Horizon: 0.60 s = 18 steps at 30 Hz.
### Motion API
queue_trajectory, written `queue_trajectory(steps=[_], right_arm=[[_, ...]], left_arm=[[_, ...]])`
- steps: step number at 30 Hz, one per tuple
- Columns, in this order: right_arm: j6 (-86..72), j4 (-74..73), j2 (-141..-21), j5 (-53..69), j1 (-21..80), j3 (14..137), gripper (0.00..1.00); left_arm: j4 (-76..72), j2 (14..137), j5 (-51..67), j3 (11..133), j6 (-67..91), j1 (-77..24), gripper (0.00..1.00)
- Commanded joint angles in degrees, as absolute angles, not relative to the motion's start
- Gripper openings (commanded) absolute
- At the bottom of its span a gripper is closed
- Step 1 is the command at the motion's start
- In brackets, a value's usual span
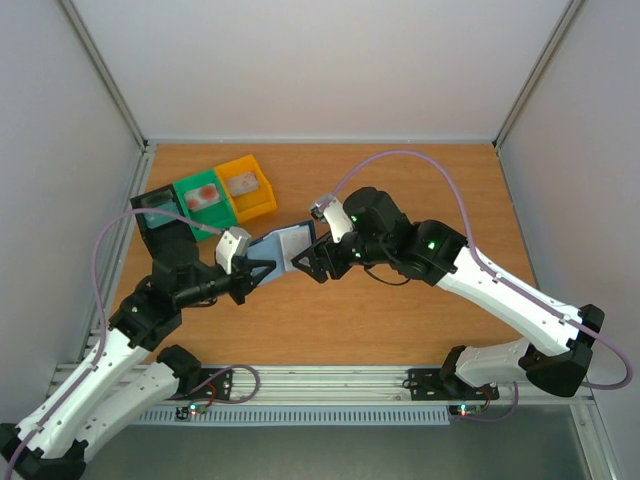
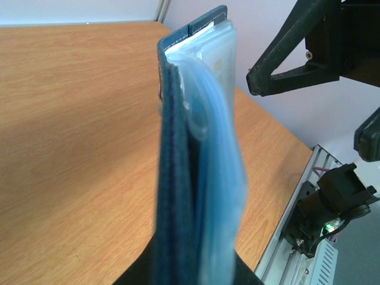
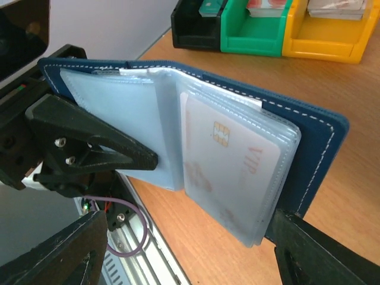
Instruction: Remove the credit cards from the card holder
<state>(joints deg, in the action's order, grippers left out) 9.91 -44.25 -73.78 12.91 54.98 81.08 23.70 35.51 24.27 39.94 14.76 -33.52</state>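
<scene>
The dark navy card holder [image 1: 285,245] hangs open above the table between both arms. My left gripper [image 1: 250,270] is shut on its left half; in the left wrist view the card holder [image 2: 178,178] stands edge-on between the left gripper [image 2: 193,264]. In the right wrist view the card holder [image 3: 320,136] shows clear sleeves with a pale credit card [image 3: 231,157] marked with a chip and reddish "VIP". My right gripper [image 3: 190,261] is open, its fingers [image 3: 320,255] spread just below the sleeves' lower edge, holding nothing. It also shows in the top view [image 1: 313,262].
Three bins stand at the back left: black bin [image 1: 152,205], green bin [image 1: 190,188] and yellow bin [image 1: 262,200], each with a card inside. They also show in the right wrist view, the green bin [image 3: 252,43] in the middle. A metal rail [image 1: 320,382] runs along the near edge.
</scene>
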Motion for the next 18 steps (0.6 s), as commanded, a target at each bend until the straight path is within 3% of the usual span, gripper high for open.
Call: queue_trajectory(steps=[1, 9, 18], right_arm=[[10.9, -41.8, -74.5, 13.0, 54.6, 81.1, 0.78], [10.8, -41.4, -75.4, 14.0, 54.5, 81.1, 0.84], [10.4, -40.9, -75.5, 17.4, 54.5, 81.4, 0.82]], left_arm=[[18.6, 34.7, 25.6, 39.5, 15.5, -33.7, 0.0], [18.6, 34.9, 25.7, 39.6, 15.3, -33.7, 0.0], [18.6, 34.6, 25.6, 39.6, 15.3, -33.7, 0.0]])
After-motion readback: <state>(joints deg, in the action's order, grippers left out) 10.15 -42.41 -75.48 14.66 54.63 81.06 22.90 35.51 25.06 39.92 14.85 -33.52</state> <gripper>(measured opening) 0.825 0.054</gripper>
